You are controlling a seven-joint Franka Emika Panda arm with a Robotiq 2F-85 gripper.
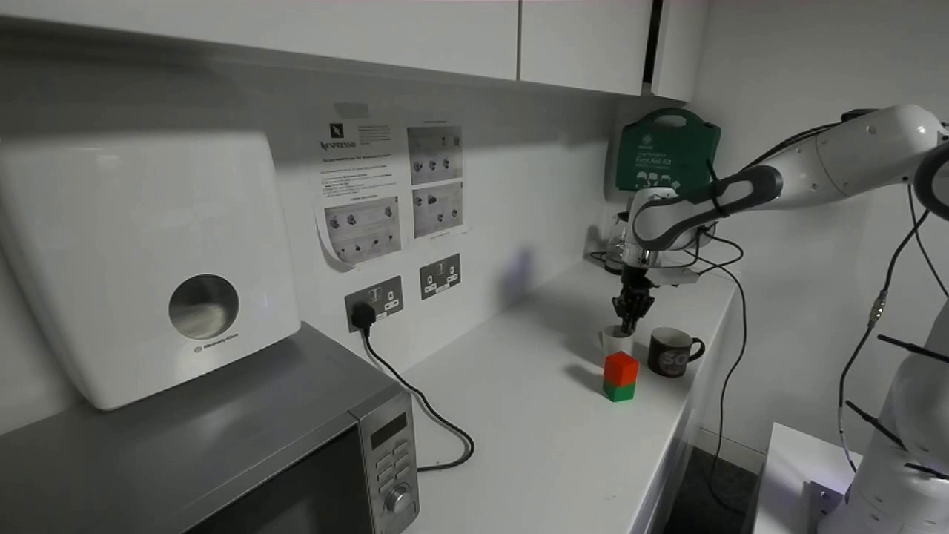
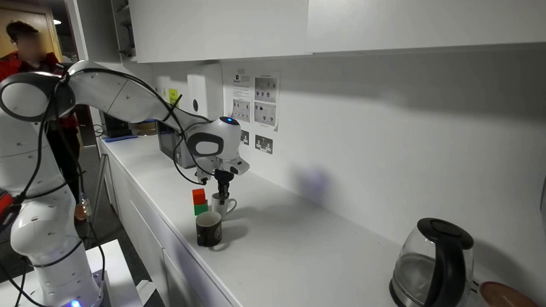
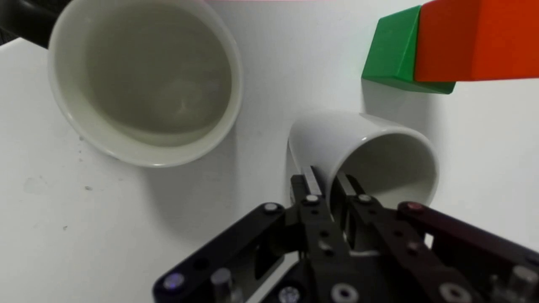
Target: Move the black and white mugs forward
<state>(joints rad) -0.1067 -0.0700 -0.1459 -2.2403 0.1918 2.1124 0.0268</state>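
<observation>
The white mug (image 1: 612,345) stands on the counter behind the blocks in an exterior view; it also shows in an exterior view (image 2: 216,209) and the wrist view (image 3: 326,134). My gripper (image 3: 327,179) points down with one finger inside the white mug and one outside, closed on its wall at the rim. The gripper also shows in both exterior views (image 1: 629,328) (image 2: 222,200). The black mug (image 1: 669,353) (image 2: 208,232) stands upright beside the white one, near the counter's front edge, apart from the gripper. In the wrist view its pale inside (image 3: 160,71) looks empty.
A red block (image 1: 621,368) sits on a green block (image 1: 618,391) close to the white mug. A kettle (image 2: 431,264) stands at one end of the counter and a microwave (image 1: 311,437) with a loose cable at the other. Cupboards (image 2: 222,30) hang above.
</observation>
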